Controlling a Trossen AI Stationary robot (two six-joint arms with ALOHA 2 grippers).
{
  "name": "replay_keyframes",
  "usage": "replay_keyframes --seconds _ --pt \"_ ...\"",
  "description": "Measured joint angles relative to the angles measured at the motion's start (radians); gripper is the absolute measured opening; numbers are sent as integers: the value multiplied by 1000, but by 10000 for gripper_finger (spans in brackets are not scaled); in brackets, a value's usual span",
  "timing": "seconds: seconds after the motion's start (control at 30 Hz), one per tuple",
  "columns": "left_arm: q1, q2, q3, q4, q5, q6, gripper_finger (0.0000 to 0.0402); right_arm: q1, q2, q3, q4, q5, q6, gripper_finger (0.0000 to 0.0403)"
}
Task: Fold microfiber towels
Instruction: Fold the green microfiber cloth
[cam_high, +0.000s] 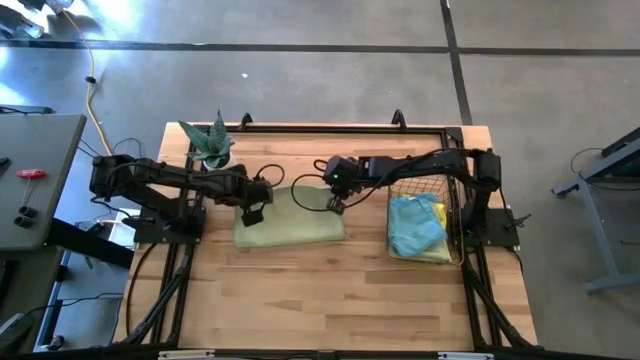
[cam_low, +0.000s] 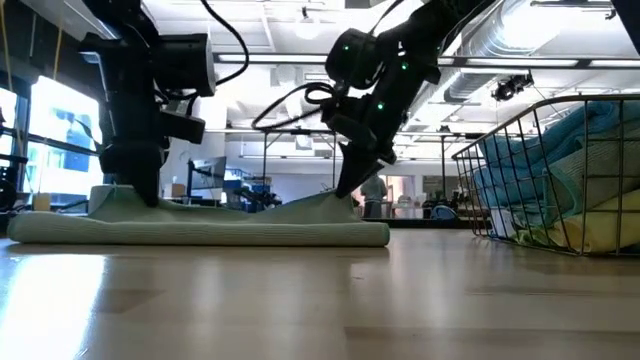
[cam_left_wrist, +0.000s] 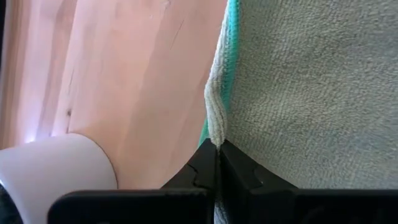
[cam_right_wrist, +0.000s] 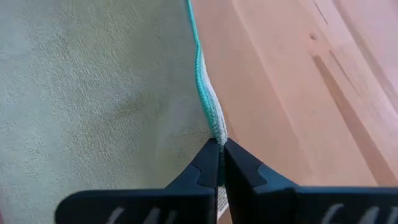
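Observation:
A pale green microfiber towel (cam_high: 290, 218) lies flat on the wooden table, left of centre; in the low view it is a thick, low pad (cam_low: 200, 232). My left gripper (cam_high: 252, 213) is shut on the towel's left edge. My right gripper (cam_high: 338, 205) is shut on its right edge. Both point steeply down. More towels, a light blue one (cam_high: 412, 225) on a yellow one (cam_high: 432, 252), lie in the wire basket (cam_high: 452, 200) at the right. My left gripper pinches the towel's left edge (cam_left_wrist: 216, 132) between its two fingers, slanting down from above. The hem is bunched into a small ridge at the fingertips, and the rest of the towel lies on the table. One layer or several, I cannot tell. My right gripper pinches the towel's right edge with its teal-stitched hem (cam_right_wrist: 214, 127) between its two fingers, slanting down from above. The edge rises a little toward the fingers (cam_low: 335, 200), while the rest of the towel lies flat on the table. One layer or several, I cannot tell.
A green potted plant (cam_high: 210, 143) stands at the far left, just behind my left arm. The wire basket takes up the table's right side. Bare wood (cam_high: 320, 295) stretches from the towel to the near edge.

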Motion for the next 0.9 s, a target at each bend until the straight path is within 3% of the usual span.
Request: replay_keyframes --seconds 0.33,0.67,0.77,0.9 --pt "16 1 -1 25 34 -1 12 -19 18 0 8 38 -55 15" --pt "21 1 -1 -4 22 7 106 -19 18 0 3 49 -57 133" --pt "21 1 8 -44 -31 -32 131 -19 5 0 -14 60 18 158" --pt "21 1 63 -127 -14 -83 146 -20 -28 0 -42 -25 260 166"
